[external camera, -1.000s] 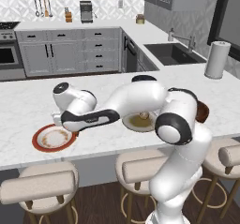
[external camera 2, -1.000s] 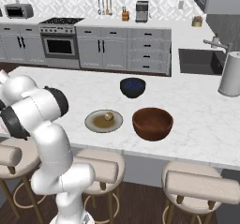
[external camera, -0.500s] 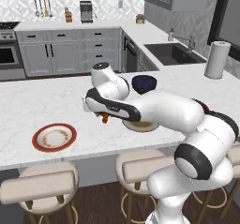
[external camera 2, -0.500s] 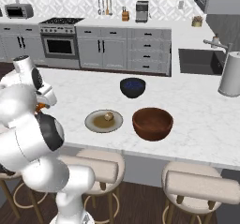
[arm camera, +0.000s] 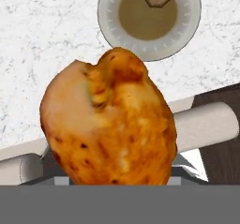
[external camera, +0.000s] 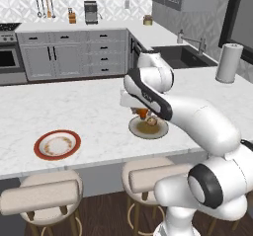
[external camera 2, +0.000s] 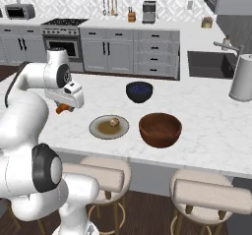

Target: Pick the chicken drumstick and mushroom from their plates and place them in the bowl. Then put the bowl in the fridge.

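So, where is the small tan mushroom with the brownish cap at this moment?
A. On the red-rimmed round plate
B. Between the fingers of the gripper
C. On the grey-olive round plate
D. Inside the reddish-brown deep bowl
C: the small tan mushroom lies on the grey-olive round plate, while the gripper carries the golden-orange chicken drumstick, and the reddish-brown deep bowl holds nothing.

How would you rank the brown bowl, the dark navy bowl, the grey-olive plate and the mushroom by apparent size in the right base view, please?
1. Brown bowl
2. Grey-olive plate, nearly as wide but flat
3. Dark navy bowl, farther from the camera, so its place is unsure
4. Mushroom, clearly smallest
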